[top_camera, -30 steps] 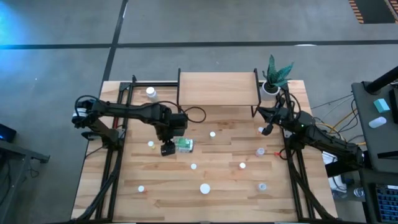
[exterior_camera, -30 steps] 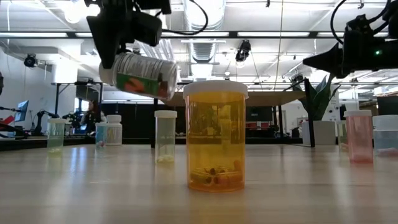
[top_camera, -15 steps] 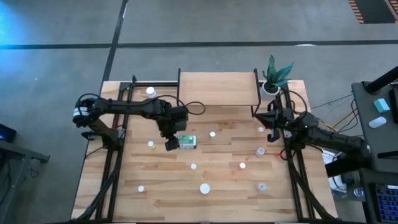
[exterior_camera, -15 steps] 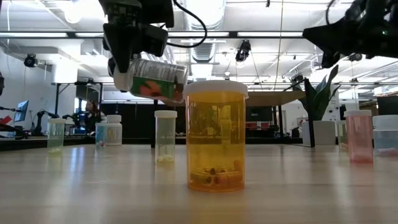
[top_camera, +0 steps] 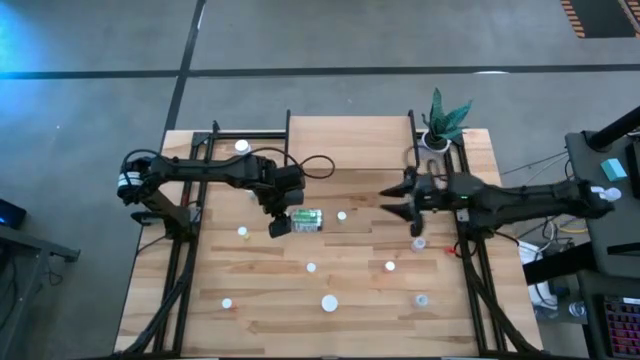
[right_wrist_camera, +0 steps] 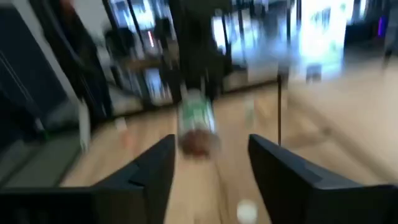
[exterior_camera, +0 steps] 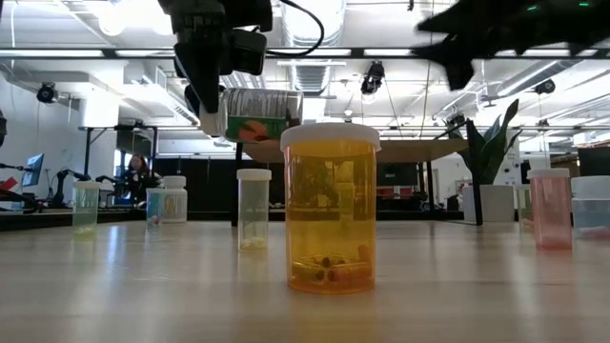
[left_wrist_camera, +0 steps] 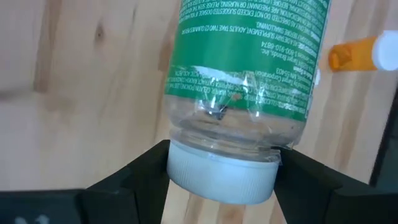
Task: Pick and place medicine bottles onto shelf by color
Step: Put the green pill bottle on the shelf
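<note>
While my left gripper (top_camera: 281, 222) clamps the green-labelled bottle (top_camera: 306, 220) by its cap at frame centre, I keep it level toward the right gripper (top_camera: 398, 200) — that one spread, empty.

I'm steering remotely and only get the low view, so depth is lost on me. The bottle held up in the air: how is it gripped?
Observer: The left gripper clamps the green-labelled bottle by its white cap, the bottle lying sideways.
Operator: Is it over the shelf?
Observer: No. From above it hangs over the tabletop, in front of the shelf.
Operator: Where is the other arm?
Observer: The right gripper reaches in from the right, fingers apart, holding nothing, higher than the bottle.
</note>
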